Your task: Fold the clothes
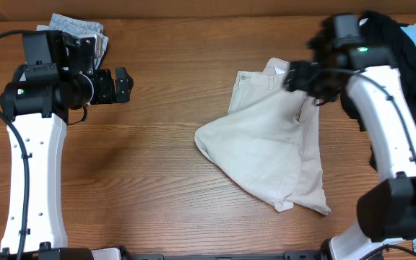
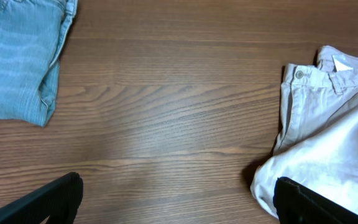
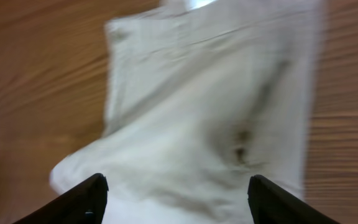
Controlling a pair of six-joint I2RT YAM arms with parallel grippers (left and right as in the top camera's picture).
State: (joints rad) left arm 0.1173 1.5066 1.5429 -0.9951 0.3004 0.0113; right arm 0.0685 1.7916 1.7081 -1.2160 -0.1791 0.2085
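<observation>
Khaki shorts (image 1: 276, 141): spread right of centre on the wooden table (image 1: 165, 166), waistband (image 1: 260, 76) toward the far edge, buttoned end showing. Left side already thrown over in a loose diagonal flap, hem end ragged at the near right. Looks like a first fold begun and not squared, judging from the lie alone. Set well apart from the denim piece (image 1: 85, 32) at the far left but only narrowly from the black garment (image 1: 385, 40) at the far right, probably to give a free patch for folding.

Right gripper (image 1: 296, 76): poised above the waistband's right end, likely placed for a pinch at that corner. Fingers (image 3: 73, 202) spread wide in the wrist view, nothing between them, cloth only below. No contact with the fabric.

Left gripper (image 1: 122, 85): out over bare wood, well clear of the shorts, near the denim piece. Spread likewise wide, holding nothing, touching nothing. Seemingly parked to leave room, or ready for the flap's rounded edge just ahead.
</observation>
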